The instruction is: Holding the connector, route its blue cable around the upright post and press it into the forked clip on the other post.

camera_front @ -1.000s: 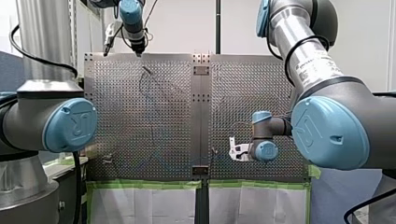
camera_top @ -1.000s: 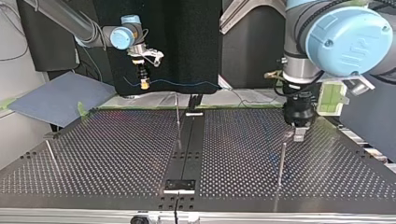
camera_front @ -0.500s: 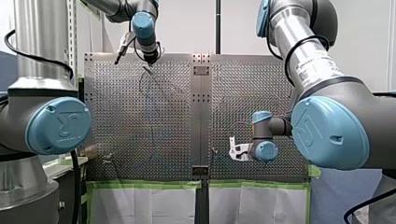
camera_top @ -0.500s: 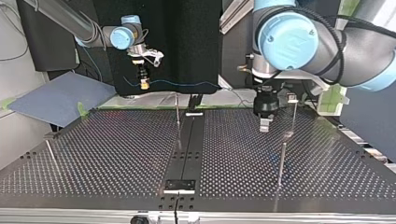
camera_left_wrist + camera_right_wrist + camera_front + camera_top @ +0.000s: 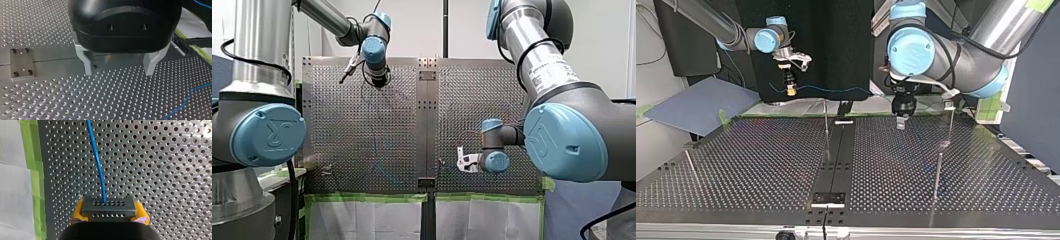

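While right gripper (image 5: 109,213) hung wrist-down over table's (image 5: 761,165) far edge in top view, yellow pads (image 5: 77,213) clamped on connector (image 5: 109,206), blue cable (image 5: 96,157) ran ahead from it above perforations. Left arm (image 5: 936,47) bent in toward middle, left gripper (image 5: 120,68) pointing straight down high above table, metal fingers (image 5: 87,65) apart.

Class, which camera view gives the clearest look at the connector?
The right wrist view: the connector sits close up, clamped between my right gripper's yellow pads, blue cable leaving its face. The top view shows it tiny; the front view cannot resolve it; the left wrist view shows only cable.
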You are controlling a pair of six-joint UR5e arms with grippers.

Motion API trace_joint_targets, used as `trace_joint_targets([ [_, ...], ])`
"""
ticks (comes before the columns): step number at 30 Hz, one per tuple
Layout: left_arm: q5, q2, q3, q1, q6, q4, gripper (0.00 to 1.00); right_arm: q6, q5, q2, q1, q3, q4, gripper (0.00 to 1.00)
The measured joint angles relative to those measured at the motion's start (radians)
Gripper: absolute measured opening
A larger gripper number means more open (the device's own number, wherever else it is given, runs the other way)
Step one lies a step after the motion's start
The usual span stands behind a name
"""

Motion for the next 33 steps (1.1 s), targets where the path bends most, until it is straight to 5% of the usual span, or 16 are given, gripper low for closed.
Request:
trace_joint_targets([
  [5,0.033,0.000,-0.002,0.022,0.014,0.040,0.98,0.000,-0.002,0.000,0.001,0.000,-0.001,0.00],
  [18,0.154,-0.002,-0.002,0.130,-0.097,0.161,0.98,0.001,-0.009,0.000,0.002,0.000,-0.003,0.00],
  [33,0.271,-0.002,-0.054,0.150,-0.219,0.225,0.98,-0.001,-0.009,0.001,0.001,0.000,-0.004,0.00],
])
